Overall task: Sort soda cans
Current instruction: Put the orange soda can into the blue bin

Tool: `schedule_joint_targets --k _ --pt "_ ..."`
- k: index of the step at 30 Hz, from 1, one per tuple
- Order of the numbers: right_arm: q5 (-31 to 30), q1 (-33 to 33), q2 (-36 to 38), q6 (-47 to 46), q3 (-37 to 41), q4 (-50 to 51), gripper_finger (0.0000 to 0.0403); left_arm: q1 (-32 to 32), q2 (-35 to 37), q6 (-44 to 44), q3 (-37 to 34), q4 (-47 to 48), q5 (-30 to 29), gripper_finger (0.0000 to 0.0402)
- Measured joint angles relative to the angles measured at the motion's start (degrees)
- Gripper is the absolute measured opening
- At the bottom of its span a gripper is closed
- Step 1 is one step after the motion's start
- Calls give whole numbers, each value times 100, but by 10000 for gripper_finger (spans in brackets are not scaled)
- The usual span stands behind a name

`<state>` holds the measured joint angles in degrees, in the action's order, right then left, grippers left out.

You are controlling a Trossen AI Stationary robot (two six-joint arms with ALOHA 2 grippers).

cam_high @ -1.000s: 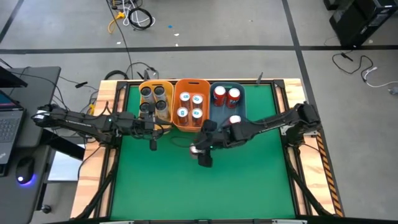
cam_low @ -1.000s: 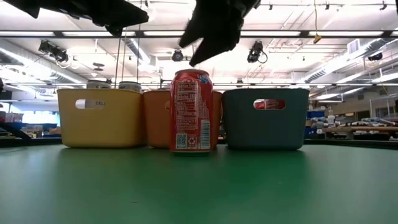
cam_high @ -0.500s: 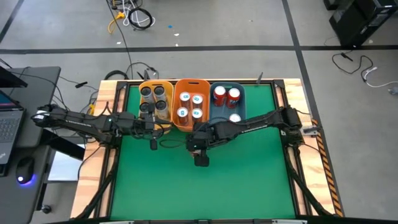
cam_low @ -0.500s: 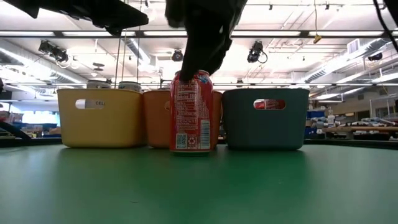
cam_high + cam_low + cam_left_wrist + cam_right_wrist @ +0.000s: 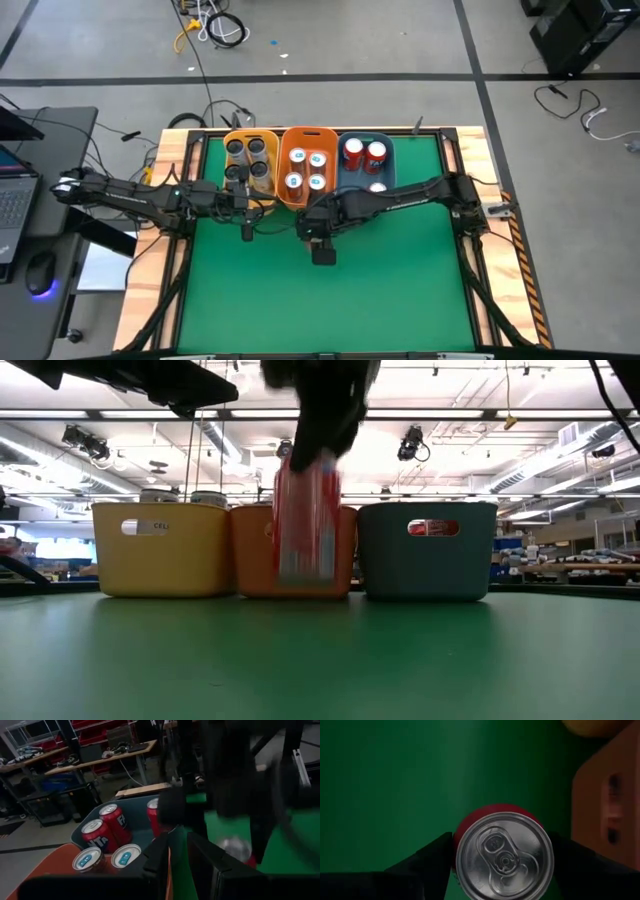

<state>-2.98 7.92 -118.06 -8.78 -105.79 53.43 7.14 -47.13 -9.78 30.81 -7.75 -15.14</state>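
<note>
A red soda can (image 5: 305, 520) hangs blurred just above the green table (image 5: 400, 290), in front of the orange bin (image 5: 307, 165). Its silver top (image 5: 504, 856) fills the right wrist view. My right gripper (image 5: 316, 232) reaches in from the table's right, tipped steeply down, and is shut on this can. My left gripper (image 5: 177, 852) hovers by the yellow bin (image 5: 250, 160), fingers nearly together with nothing between them. The yellow bin holds dark grey cans, the orange bin brown cans with silver-white tops (image 5: 126, 856), and the blue bin (image 5: 366, 160) red cans (image 5: 100, 835). My right gripper pinches the red can between its two fingers (image 5: 432, 857), which sit on opposite sides of the upper side wall (image 5: 464, 826), just below the rim. The fingers come from above, slanting down from the table's right. The can stands about upright and is lifted clear of the table.
The three bins stand side by side along the table's far edge, right behind the lifted can. The left arm (image 5: 150, 195) stretches in from the table's left well above bin height. Open green table lies toward the near edge.
My right gripper has shifted a little toward the table's left, tipped further down over the red can and closed onto it. The can, which stood on the table, is now raised slightly off it and blurred.
</note>
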Motion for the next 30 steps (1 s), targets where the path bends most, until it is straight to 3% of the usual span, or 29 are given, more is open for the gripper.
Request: schedule_joint_targets --k 7,14,16,23,30 --pt "-365 -17 215 -158 -1297 1540 276 0 0 1 0 0 4 74" --pt "-1780 -226 239 -418 -2944 3418 276 0 0 11 1 0 22 74" --pt "-2055 -394 475 -442 -2755 3582 276 0 0 11 2 0 22 74" --pt "-1941 -1057 1099 -691 -1780 3490 276 0 0 101 2 23 22 74" --pt "-1460 -1284 1579 -700 -117 2143 276 0 -2 98 2 63 20 74"
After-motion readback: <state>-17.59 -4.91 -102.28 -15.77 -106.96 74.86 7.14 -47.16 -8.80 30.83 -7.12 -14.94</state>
